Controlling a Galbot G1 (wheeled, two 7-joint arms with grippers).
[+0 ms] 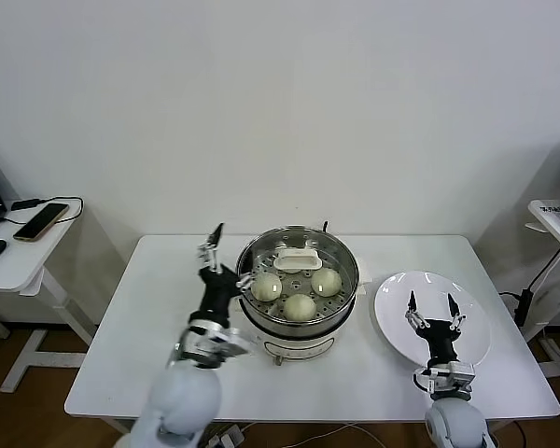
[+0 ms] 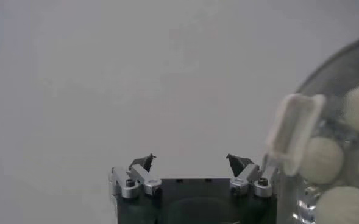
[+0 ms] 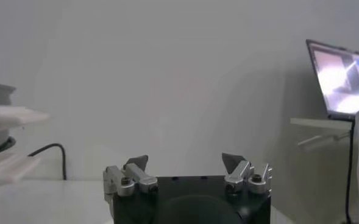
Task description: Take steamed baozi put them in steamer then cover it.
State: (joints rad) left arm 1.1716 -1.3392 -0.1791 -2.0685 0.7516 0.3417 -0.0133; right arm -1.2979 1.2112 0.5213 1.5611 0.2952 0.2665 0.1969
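The steamer (image 1: 258, 324) stands at the middle of the table. The glass cover (image 1: 341, 259) lies on it, its cream handle (image 1: 297, 259) at the centre. Three steamed baozi show through the glass on the tray (image 1: 266, 286) (image 1: 300, 306) (image 1: 327, 281). My left gripper (image 1: 228, 261) is open just left of the steamer's rim and holds nothing. In the left wrist view the left gripper (image 2: 191, 161) is empty, with the cover's handle (image 2: 295, 131) and a baozi (image 2: 322, 159) off to one side. My right gripper (image 1: 431, 308) (image 3: 185, 161) hangs open and empty over the white plate (image 1: 471, 313).
The white plate lies on the right part of the table (image 1: 140, 355). A side desk with a phone (image 1: 40, 221) stands at the far left. Another stand with a laptop (image 3: 344, 79) is at the far right. A black cable (image 3: 51, 152) runs behind the steamer.
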